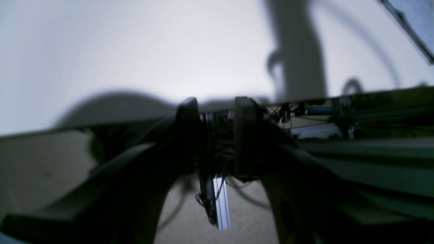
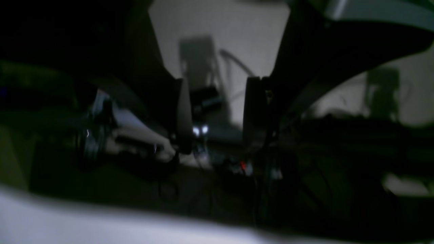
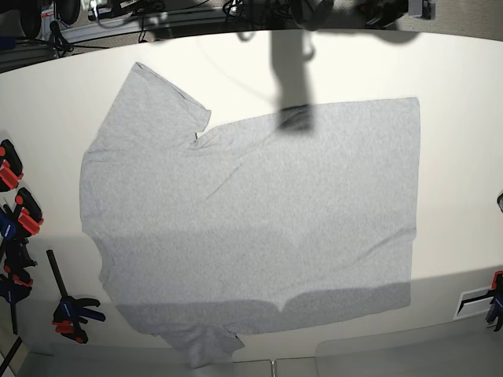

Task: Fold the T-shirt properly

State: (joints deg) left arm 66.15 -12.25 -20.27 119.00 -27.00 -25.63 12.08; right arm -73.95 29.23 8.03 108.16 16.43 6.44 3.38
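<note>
The light grey T-shirt (image 3: 259, 220) lies spread flat on the white table (image 3: 456, 78), plain side up. One sleeve points to the upper left and the other to the bottom edge, with the straight hem on the right. Part of my left gripper shows at the top edge of the base view. In the left wrist view my left gripper (image 1: 217, 135) is open, its dark fingers (image 1: 186, 135) apart with nothing between them, over the table's edge. My right gripper (image 2: 217, 115) is open too, empty, in a dark blurred view. A bit of the T-shirt shows in the upper right corner of the left wrist view.
Red, blue and black clamps (image 3: 16, 212) hang along the table's left edge, with another (image 3: 71, 314) lower down and one at the right edge (image 3: 495, 298). An arm's shadow (image 3: 292, 78) falls across the shirt's top edge. Cables and gear (image 3: 118, 12) sit beyond the far edge.
</note>
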